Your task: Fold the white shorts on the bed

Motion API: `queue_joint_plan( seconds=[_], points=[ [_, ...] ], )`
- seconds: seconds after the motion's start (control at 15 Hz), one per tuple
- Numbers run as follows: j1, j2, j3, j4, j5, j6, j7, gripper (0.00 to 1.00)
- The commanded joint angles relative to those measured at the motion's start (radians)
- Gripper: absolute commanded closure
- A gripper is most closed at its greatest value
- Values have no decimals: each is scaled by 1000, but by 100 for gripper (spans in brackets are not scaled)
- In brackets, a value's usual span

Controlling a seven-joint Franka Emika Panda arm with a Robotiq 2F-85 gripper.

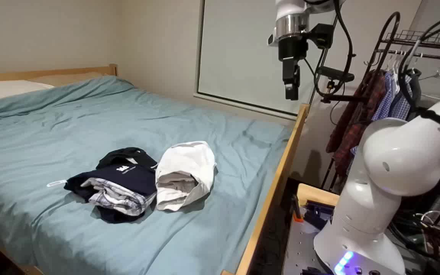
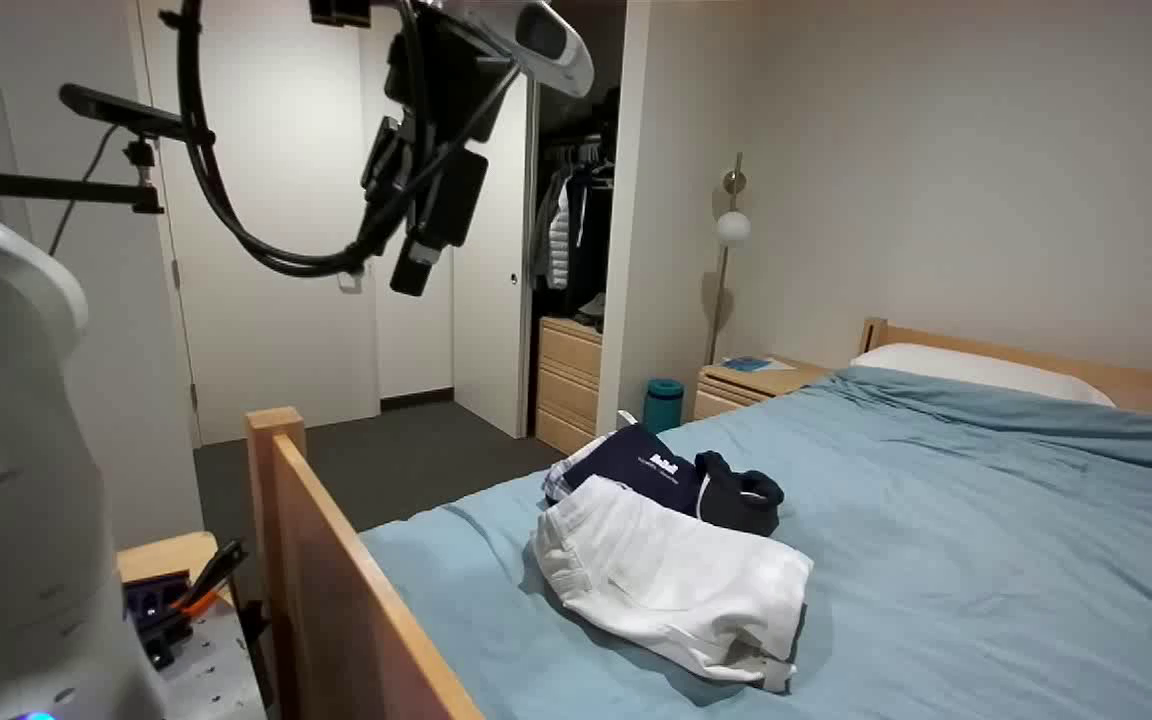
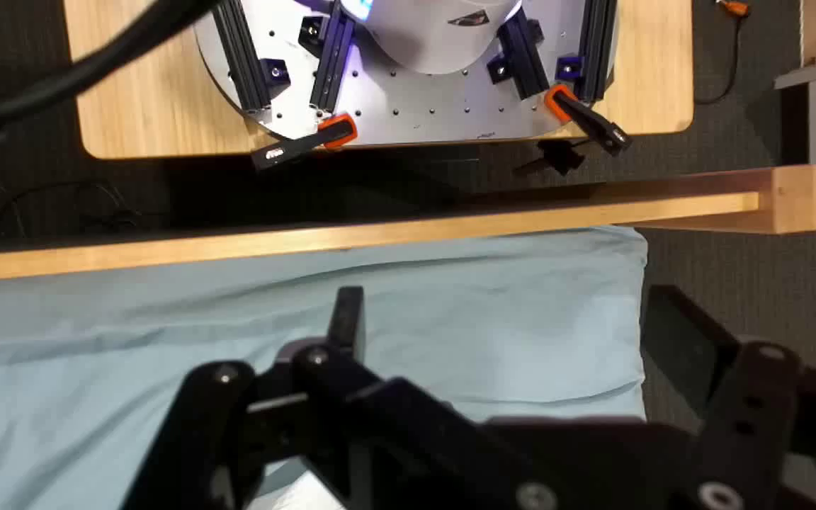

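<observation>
The white shorts lie bunched and partly folded over on the blue-green bed sheet, near the bed's railed side. They also show in an exterior view, with the waistband toward the rail. Only a white corner of them shows at the bottom of the wrist view, mostly hidden by the gripper. My gripper hangs high above the bed's railed edge, well apart from the shorts. It also shows in an exterior view. In the wrist view its fingers are spread wide with nothing between them.
A pile of dark navy and plaid clothes lies right beside the shorts, also in an exterior view. A wooden bed rail stands between the bed and the robot's table. A clothes rack stands behind the arm.
</observation>
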Motion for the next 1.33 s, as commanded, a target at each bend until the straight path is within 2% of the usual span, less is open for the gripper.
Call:
queue_joint_plan(
  seconds=[0.0,0.27,0.4,0.67,0.87,0.93,1.0,1.13,1.27],
  points=[
    [-16,4,11,1,6,-1,-9,0],
    [2,55,5,22,9,29,-33,0],
    [46,120,9,34,-22,82,-122,0],
    [137,341,39,101,8,253,-244,0],
    [181,524,98,203,3,308,-310,0],
    [178,569,117,240,-24,309,-333,0],
    [149,461,123,145,4,314,-271,0],
    [151,555,154,209,-2,316,-289,0],
    [148,586,157,234,-4,315,-301,0]
  ],
)
